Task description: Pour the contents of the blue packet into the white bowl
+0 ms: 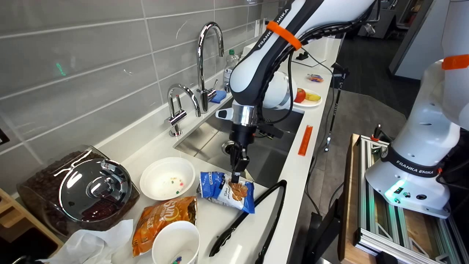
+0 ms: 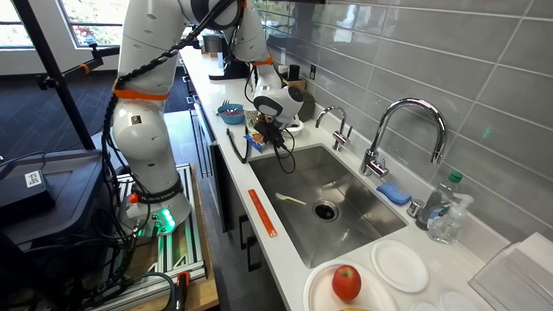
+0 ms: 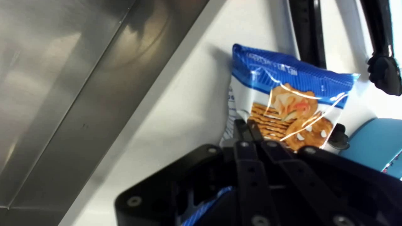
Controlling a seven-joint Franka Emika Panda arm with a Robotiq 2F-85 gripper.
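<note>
Farthest left in an exterior view, along the edge of the counter (image 1: 210, 223) by the tiled wall (image 1: 110, 55), sits a clear, brown-filled jar (image 1: 44, 200) with a round lid (image 1: 95, 190). Next comes the white bowl (image 1: 159, 174), upright, holding a few small coloured bits (image 1: 177, 192). Just beside it, nearer the camera, lies an orange-brown bag (image 1: 161, 215), with a white cup (image 1: 174, 238) in front. Right of the bowl, between the wall edge and the opposite edge, is the blue packet (image 1: 227, 194), printed face up, one end overlapping an arm of the black tongs (image 1: 231, 228). The jaws meet it from above, drawn together; the wrist view shows their tips pinching wrapper near the packet's middle. Whether any part of it is lifted is hard to see. Behind is the steel sink (image 1: 271, 161). Farther right, along that opposite edge, lie an orange-red strip (image 1: 305, 140) and, beyond, a white plate (image 1: 307, 105) bearing a red apple (image 1: 300, 95) and a banana (image 1: 312, 96).
</note>
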